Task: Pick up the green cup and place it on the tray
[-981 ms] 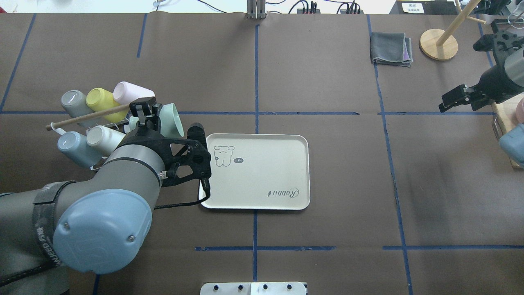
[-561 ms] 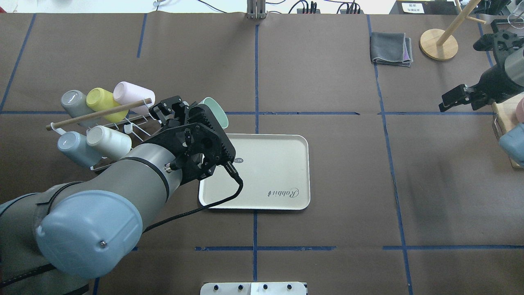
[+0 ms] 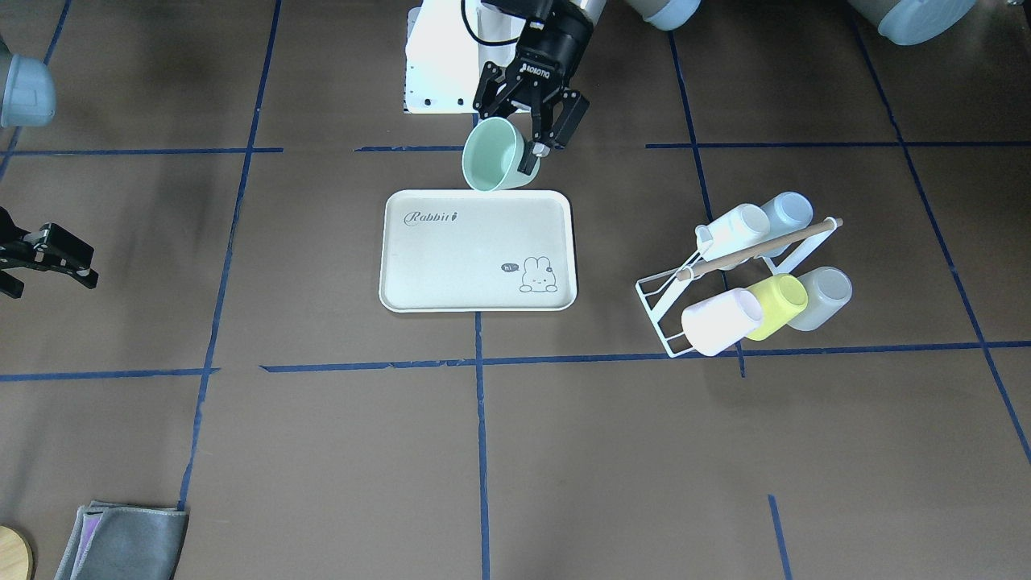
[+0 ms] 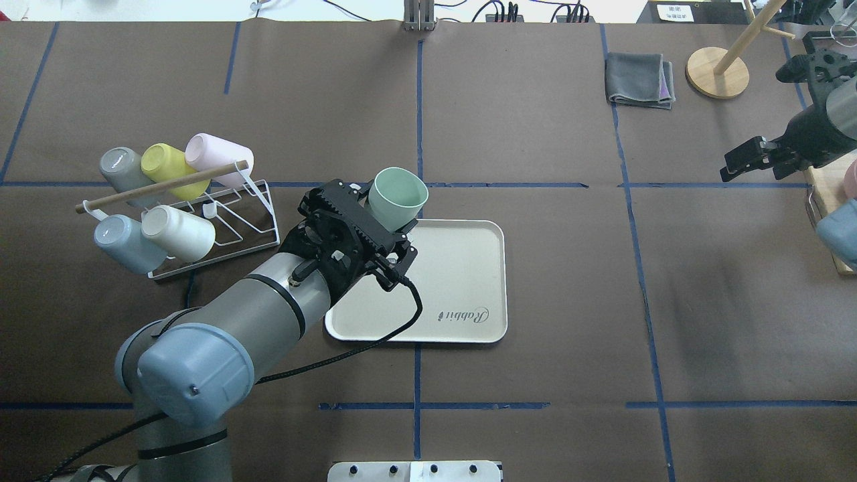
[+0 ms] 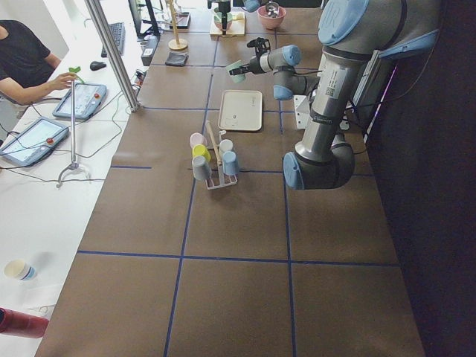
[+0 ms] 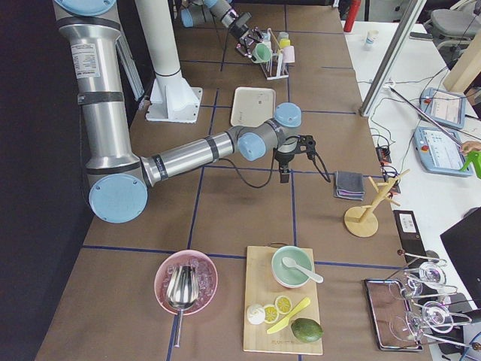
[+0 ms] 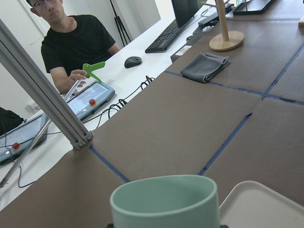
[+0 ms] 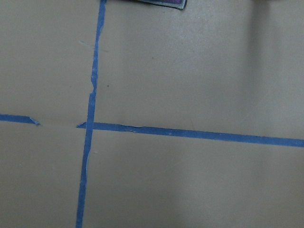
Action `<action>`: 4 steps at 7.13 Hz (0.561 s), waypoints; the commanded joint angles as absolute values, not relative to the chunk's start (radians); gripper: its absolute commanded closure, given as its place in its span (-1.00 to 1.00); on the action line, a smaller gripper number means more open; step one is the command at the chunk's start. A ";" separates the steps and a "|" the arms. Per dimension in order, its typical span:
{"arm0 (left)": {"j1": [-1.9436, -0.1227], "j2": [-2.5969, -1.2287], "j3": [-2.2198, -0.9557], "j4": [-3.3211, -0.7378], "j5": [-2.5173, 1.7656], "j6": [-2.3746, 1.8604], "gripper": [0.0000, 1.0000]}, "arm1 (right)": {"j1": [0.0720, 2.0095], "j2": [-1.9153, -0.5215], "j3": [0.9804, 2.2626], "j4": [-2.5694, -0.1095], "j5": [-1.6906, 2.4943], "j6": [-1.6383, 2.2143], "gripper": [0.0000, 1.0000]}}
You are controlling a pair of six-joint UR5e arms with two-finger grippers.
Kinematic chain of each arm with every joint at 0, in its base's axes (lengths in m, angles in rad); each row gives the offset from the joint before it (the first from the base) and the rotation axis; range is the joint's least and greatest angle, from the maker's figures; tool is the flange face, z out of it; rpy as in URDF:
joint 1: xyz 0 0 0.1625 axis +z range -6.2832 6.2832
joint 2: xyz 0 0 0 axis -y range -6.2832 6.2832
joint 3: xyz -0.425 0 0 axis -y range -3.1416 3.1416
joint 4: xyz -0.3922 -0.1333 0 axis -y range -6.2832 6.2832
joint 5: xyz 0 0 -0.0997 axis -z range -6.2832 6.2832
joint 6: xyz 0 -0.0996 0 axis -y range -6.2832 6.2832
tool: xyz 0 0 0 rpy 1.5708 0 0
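Left gripper [image 3: 515, 151] clasps the tilted green cup [image 3: 487, 161], raised over the tray [image 3: 475, 266]

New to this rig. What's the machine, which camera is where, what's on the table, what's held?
Two robot arms at a paper-covered table, each ending in a two-finger gripper. Two pictures look down: one from behind the robot, one facing it, so sides swap. Two are shot from the table's ends; one camera rides each wrist. The left gripper has its fingers shut on the green cup, held tilted in the air above the tray, not set down yet. The left wrist picture shows that cup's rim up close. The right gripper hangs open and empty off to the side; its camera sees only paper and blue tape. Also on the table: a rack with five more cups, a folded grey cloth and a wooden stand.
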State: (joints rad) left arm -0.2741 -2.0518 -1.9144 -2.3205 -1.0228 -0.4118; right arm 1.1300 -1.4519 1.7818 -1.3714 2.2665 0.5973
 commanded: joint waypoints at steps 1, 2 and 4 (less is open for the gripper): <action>-0.267 -2.046 -1.777 -2.540 -1.019 -0.454 0.29 | 1.134 -1.451 1.782 -1.371 2.267 0.598 -1.00; -0.259 -2.049 -1.714 -2.598 -1.016 -0.465 0.29 | 1.134 -1.453 1.782 -1.371 2.269 0.598 -1.00; -0.255 -2.060 -1.538 -2.812 -1.005 -0.465 0.29 | 1.134 -1.453 1.781 -1.373 2.267 0.598 -1.00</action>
State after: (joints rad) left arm -0.2591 -2.0512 -1.6445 -2.6875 -1.0126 -0.4629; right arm 1.1335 -1.4525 1.7816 -1.3717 2.2675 0.5982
